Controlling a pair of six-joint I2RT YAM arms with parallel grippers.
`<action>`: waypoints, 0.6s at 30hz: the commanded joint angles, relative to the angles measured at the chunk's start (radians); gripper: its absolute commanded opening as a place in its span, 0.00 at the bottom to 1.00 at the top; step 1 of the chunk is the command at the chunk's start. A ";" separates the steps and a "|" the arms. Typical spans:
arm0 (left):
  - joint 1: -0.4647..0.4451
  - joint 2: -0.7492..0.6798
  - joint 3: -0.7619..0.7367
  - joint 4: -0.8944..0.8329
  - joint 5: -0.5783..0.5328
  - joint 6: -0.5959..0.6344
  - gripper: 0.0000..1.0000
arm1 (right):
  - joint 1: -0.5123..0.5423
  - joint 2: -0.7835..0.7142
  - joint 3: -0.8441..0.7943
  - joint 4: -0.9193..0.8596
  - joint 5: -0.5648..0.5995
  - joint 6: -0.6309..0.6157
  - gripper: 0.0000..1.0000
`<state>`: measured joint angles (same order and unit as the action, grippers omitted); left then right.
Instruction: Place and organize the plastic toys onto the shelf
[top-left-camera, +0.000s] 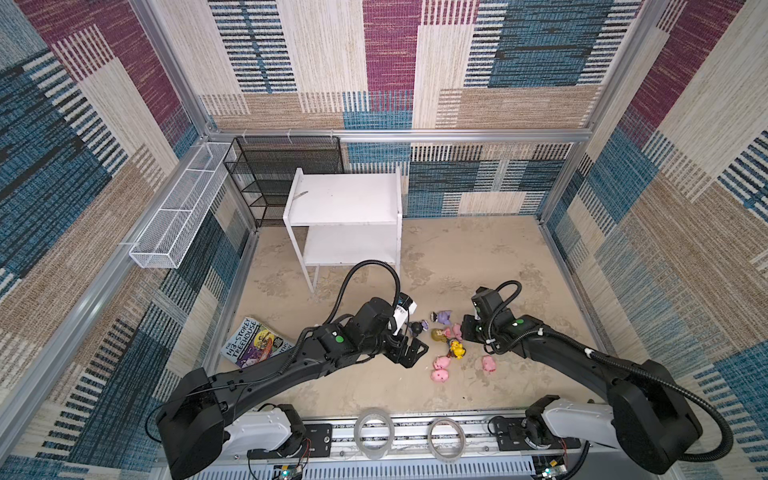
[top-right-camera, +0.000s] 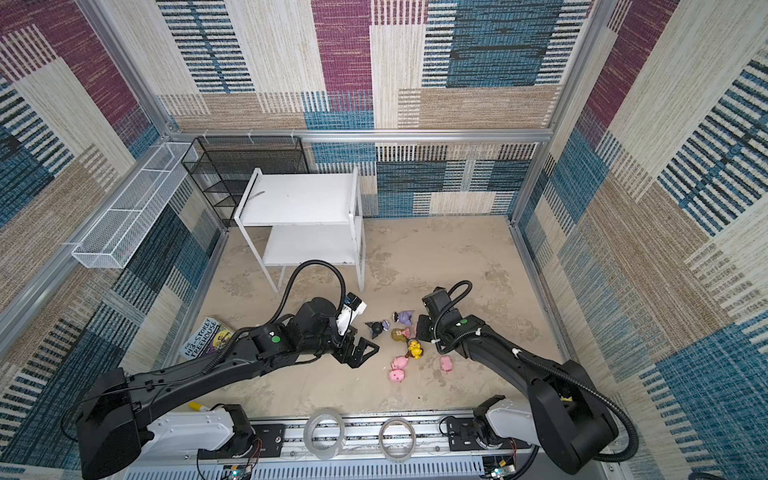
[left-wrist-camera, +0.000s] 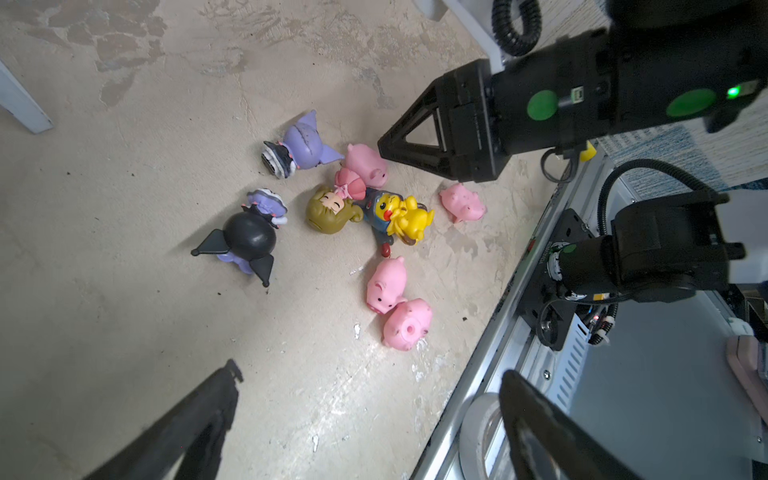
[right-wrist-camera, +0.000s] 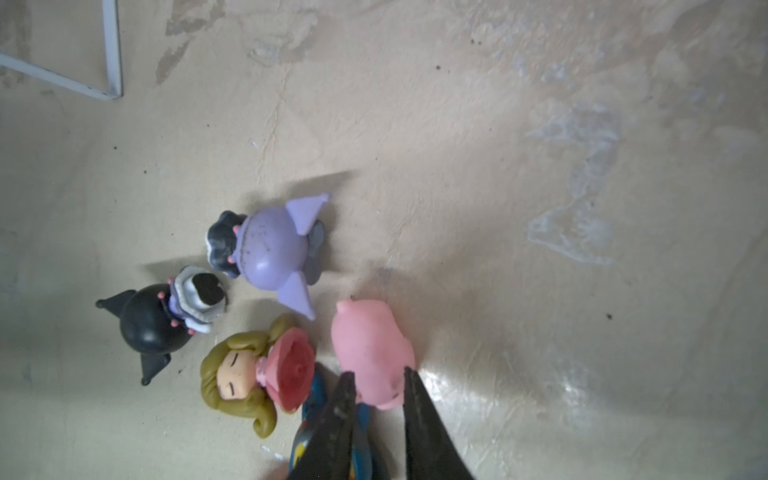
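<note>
Our right end effector (right-wrist-camera: 379, 372) stands narrowly parted astride a pink pig (right-wrist-camera: 370, 340), which lies on the worktop (right-wrist-camera: 540, 199) just beside the blond doll (right-wrist-camera: 237, 374); we cannot tell if it pinches. Our left end effector (left-wrist-camera: 372, 370) hangs spread wide, empty, nearby.

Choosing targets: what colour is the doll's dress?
Pink; doll clearest in right wrist view.
</note>
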<state>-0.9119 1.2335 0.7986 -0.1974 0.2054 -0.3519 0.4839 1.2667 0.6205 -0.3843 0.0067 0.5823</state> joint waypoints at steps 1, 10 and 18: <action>-0.001 -0.002 0.010 0.001 -0.027 0.027 0.99 | 0.000 0.046 0.031 0.037 0.018 -0.062 0.32; -0.001 -0.051 -0.006 -0.020 -0.081 0.042 0.99 | 0.002 0.076 0.017 0.070 -0.001 -0.101 0.40; -0.001 -0.078 -0.006 -0.056 -0.122 0.070 0.99 | 0.020 0.125 0.014 0.103 -0.040 -0.127 0.40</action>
<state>-0.9123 1.1664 0.7952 -0.2363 0.1097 -0.3138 0.4984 1.3800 0.6350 -0.3107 -0.0227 0.4721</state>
